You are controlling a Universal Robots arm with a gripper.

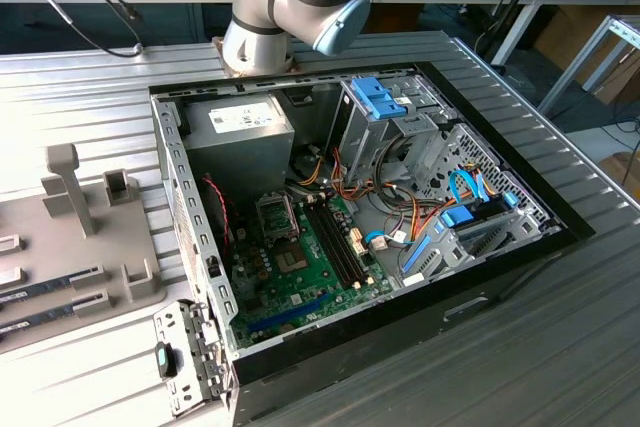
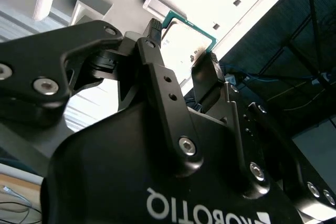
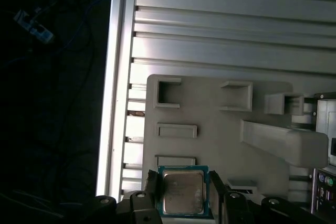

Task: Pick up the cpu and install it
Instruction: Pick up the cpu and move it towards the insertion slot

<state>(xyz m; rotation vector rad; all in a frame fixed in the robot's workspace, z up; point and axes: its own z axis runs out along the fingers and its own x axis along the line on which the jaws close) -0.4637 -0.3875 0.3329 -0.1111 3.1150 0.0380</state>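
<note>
In both wrist views my gripper (image 3: 182, 183) (image 2: 181, 41) is shut on the cpu (image 3: 182, 192) (image 2: 185, 39), a thin square chip with a silvery top and a green rim. One black finger (image 3: 152, 181) presses each of two opposite edges. The chip hangs above the grey fixture plate (image 3: 220, 145), clear of its surface. In the exterior view the open computer case (image 1: 170, 177) lies on the table with its green motherboard (image 1: 300, 267) exposed. The silvery socket frame (image 1: 277, 215) sits near the board's middle.
A grey power supply box (image 1: 240, 132) fills the case's far corner, with drive cages (image 1: 400, 112) and coloured cables (image 1: 400, 217) toward the exterior view's right. The fixture plate (image 1: 90, 247) has upright posts (image 1: 65, 187). The arm's base (image 1: 270, 17) stands behind the case.
</note>
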